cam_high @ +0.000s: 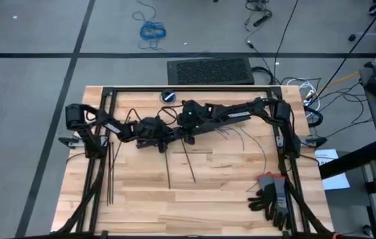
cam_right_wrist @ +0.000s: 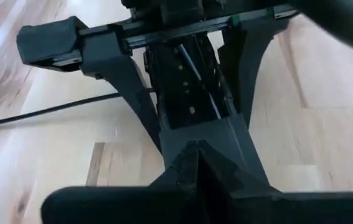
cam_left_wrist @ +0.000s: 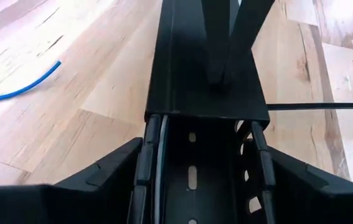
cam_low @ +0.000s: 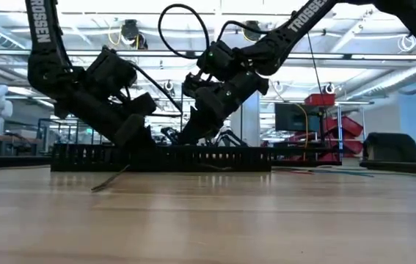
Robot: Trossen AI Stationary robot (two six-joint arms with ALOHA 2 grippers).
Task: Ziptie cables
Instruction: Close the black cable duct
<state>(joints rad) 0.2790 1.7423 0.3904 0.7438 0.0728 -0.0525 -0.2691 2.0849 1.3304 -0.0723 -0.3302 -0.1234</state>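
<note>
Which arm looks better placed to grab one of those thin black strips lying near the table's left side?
Left, probably. Those zipties lie beside its base. The left gripper and right gripper both sit at the slotted bar mid-table, so the right would have to reach past the left arm.

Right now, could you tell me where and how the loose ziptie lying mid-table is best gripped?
Grip the ziptie near its end toward the table's front edge, coming straight down with the claw across it: it lies flat and thin, and both arms crowd its far end.
</note>
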